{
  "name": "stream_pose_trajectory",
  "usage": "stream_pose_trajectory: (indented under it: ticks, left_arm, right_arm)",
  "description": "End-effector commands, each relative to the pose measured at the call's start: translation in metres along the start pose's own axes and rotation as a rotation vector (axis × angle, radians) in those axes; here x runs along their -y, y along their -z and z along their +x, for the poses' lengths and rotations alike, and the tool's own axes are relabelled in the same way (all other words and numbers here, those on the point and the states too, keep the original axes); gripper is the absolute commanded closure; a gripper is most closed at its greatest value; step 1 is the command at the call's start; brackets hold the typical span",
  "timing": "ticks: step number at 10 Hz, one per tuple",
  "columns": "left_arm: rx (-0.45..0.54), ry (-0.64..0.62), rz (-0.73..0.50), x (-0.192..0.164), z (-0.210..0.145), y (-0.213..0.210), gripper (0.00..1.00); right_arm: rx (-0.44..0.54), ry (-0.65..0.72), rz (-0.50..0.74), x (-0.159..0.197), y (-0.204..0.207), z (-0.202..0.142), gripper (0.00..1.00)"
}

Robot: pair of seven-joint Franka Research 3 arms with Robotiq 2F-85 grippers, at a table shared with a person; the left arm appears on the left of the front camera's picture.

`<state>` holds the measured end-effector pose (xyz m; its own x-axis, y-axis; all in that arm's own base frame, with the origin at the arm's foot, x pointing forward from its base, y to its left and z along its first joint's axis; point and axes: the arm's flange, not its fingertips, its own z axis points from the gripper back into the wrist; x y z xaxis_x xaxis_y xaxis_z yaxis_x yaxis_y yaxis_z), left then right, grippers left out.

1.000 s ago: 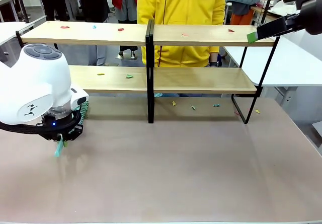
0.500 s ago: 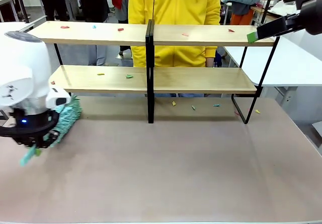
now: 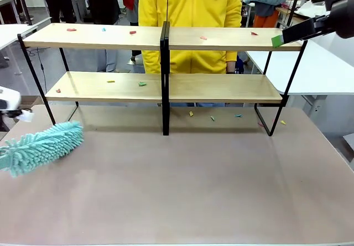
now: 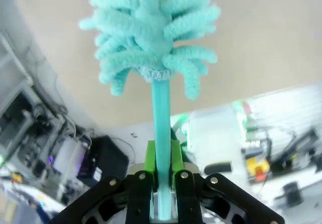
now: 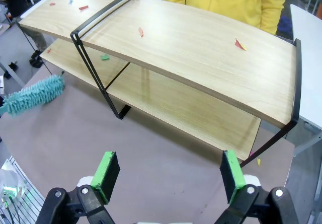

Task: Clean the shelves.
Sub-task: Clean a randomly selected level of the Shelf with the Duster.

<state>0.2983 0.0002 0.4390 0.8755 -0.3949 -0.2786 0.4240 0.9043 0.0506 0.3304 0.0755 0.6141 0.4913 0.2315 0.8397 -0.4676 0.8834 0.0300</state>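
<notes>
The shelves [image 3: 221,38] stand across the far half of the table, two light-wood boards on a black frame, also seen from above [image 5: 201,48]. Small coloured scraps [image 3: 133,32] lie on both boards. A fluffy teal duster [image 3: 43,146] hangs low over the table's left edge, head pointing right toward the shelves. My left gripper [image 4: 162,171] is shut on the duster's thin teal handle [image 4: 161,113]. My right gripper [image 5: 171,177] is open and empty, held high beside the top board's right end [image 3: 278,40].
A person in a yellow top [image 3: 191,3] stands behind the shelves. More scraps [image 3: 212,118] lie on the brown table [image 3: 193,185] under the lower board. White tables [image 3: 326,69] flank the right side.
My left arm has swung left, almost out of the front view, carrying the duster with it. The duster's head now lies out to the right. The right gripper has not moved.
</notes>
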Motion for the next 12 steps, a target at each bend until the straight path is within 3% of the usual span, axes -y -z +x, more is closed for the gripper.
stream_pose_trajectory:
  ticks: [1, 3, 6, 9, 10, 12]
  left_arm:
    - [0.080, 0.130, -0.091, -0.005, -0.057, 0.019, 0.87]
    - [0.286, 0.154, -0.180, -0.015, -0.083, -0.003, 0.87]
    - [0.476, 0.320, -0.338, -0.022, -0.093, -0.020, 0.87]
    - [0.422, 0.524, -0.343, -0.010, -0.084, -0.023, 0.87]
    - [0.480, 0.366, -0.326, -0.021, -0.088, -0.049, 0.87]
    - [0.480, 0.366, -0.326, -0.021, -0.088, -0.049, 0.87]
  right_arm:
    - [0.000, -0.001, 0.001, 0.001, 0.000, 0.001, 0.00]
    - [0.000, -0.001, 0.001, 0.001, 0.000, 0.001, 0.00]
    - [0.000, -0.001, 0.001, 0.001, 0.000, 0.001, 0.00]
    - [0.000, -0.001, 0.001, 0.001, 0.000, 0.001, 0.00]
    - [0.000, -0.001, 0.001, 0.001, 0.000, 0.001, 0.00]
    - [0.000, -0.001, 0.001, 0.001, 0.000, 0.001, 0.00]
